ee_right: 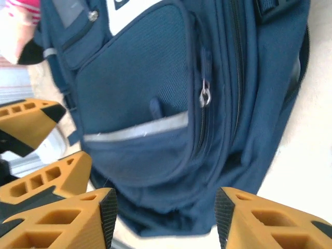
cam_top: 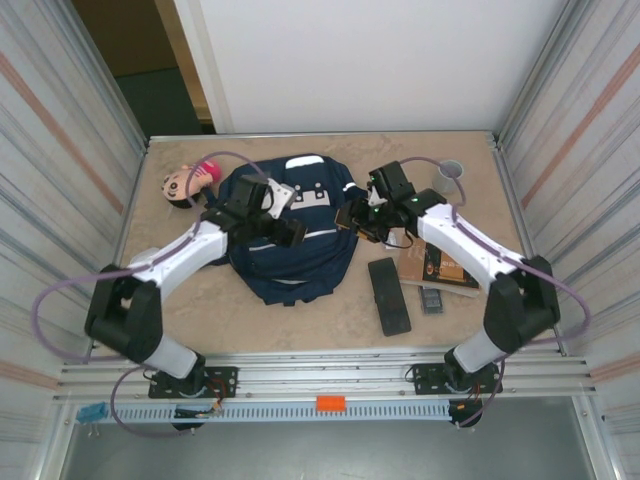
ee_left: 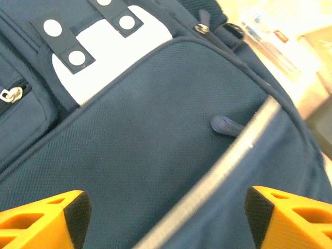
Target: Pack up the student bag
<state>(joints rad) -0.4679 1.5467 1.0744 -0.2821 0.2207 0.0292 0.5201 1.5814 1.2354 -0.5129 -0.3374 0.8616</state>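
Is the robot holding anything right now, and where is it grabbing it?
Nothing is held. The left gripper and right gripper both hang over the navy backpack with jaws open and nothing between them.

The backpack (cam_top: 290,255) is navy blue, with white patches (ee_left: 111,49) near its top and a thin pale grey stripe (ee_right: 137,132) across the front pocket. The left gripper (ee_left: 167,212) has orange fingers with black pads. The table (cam_top: 300,325) is mottled beige. Right of centre are a black case (cam_top: 388,295) and a brown book (cam_top: 445,268), and at upper left a dark-haired doll (cam_top: 185,183) with pink.
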